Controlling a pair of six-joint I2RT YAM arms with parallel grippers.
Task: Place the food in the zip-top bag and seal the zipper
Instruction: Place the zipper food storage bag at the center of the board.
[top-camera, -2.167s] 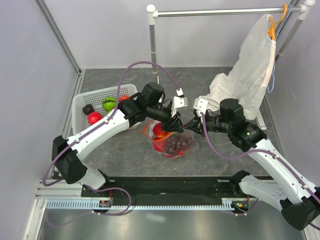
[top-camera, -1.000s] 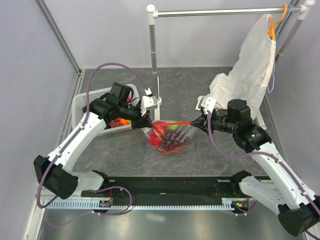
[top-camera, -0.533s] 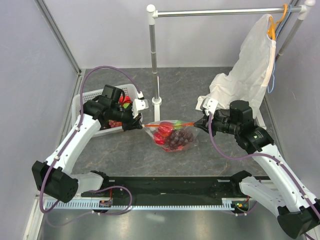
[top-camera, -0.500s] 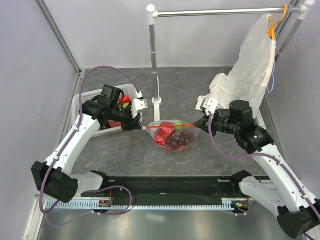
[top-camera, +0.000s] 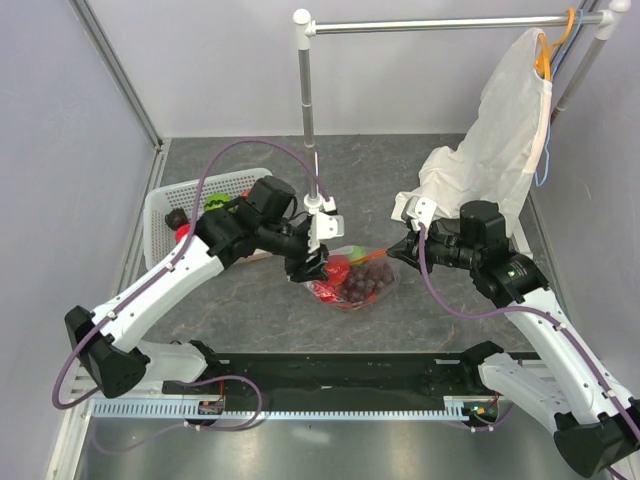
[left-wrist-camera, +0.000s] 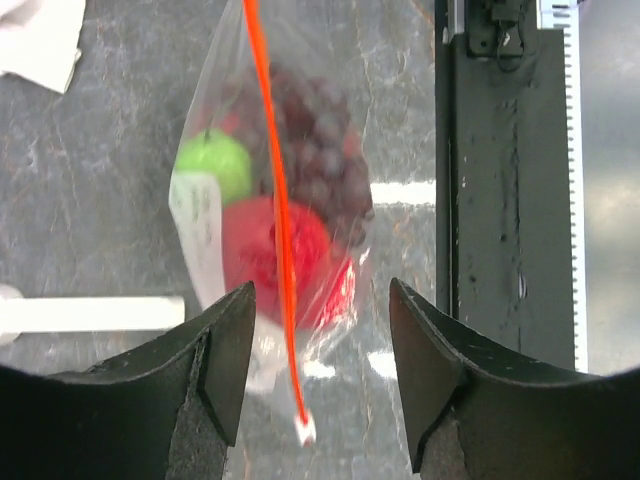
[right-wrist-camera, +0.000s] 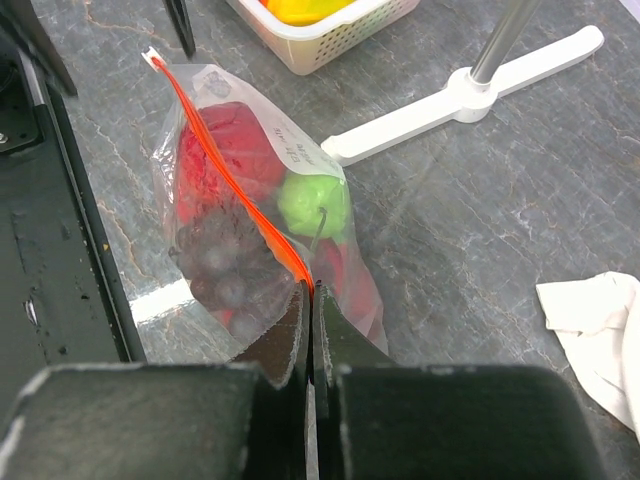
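Note:
The clear zip-top bag (top-camera: 352, 285) is held up over the grey table in front of the arms. It holds a red apple (right-wrist-camera: 225, 150), a green piece (right-wrist-camera: 312, 205) and purple grapes (right-wrist-camera: 215, 265). The orange-red zipper (right-wrist-camera: 235, 190) runs along its top edge. My right gripper (right-wrist-camera: 312, 292) is shut on the zipper's right end. My left gripper (left-wrist-camera: 320, 390) is open just above the bag's left end. The zipper (left-wrist-camera: 275, 200) and its small white end tab (left-wrist-camera: 303, 430) lie between its fingers (left-wrist-camera: 215, 370), untouched.
A white slotted basket (top-camera: 165, 205) with more toy food stands at the left. A clothes rack pole (top-camera: 308, 100) and its white foot (right-wrist-camera: 470, 95) stand behind the bag. A white garment cover (top-camera: 490, 160) hangs at the right. A black rail (left-wrist-camera: 500, 200) runs along the near edge.
My left gripper has let go of the zipper's left end, moved right toward the bag and now stands open over it. The right gripper has stayed shut on the right end.

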